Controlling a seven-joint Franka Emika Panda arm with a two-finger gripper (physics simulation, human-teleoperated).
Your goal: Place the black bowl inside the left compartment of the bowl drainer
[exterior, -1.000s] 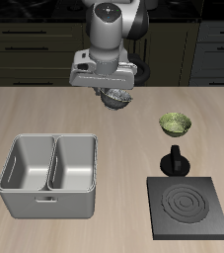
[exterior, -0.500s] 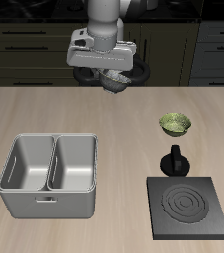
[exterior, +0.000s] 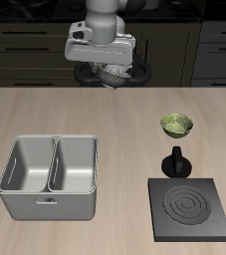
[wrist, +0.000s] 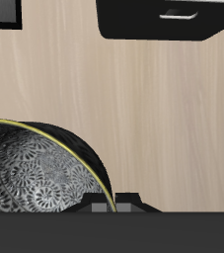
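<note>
Height gained over the last second: your end effector point(exterior: 107, 76) has risen, clamped on the black bowl point(wrist: 39, 168), now high above the counter point(exterior: 124, 129) and behind the bowl drainer point(exterior: 50, 174). Carry it forward toward the left compartment.

No readable text, labels or numbers, renders rather coarse

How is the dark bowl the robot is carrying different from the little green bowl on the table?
The black bowl is dark outside with a pale speckled pattern inside; the yellow-green bowl is mottled green. The black bowl is held up in the air by the gripper, while the yellow-green bowl sits on the table. Both are small and round.
</note>
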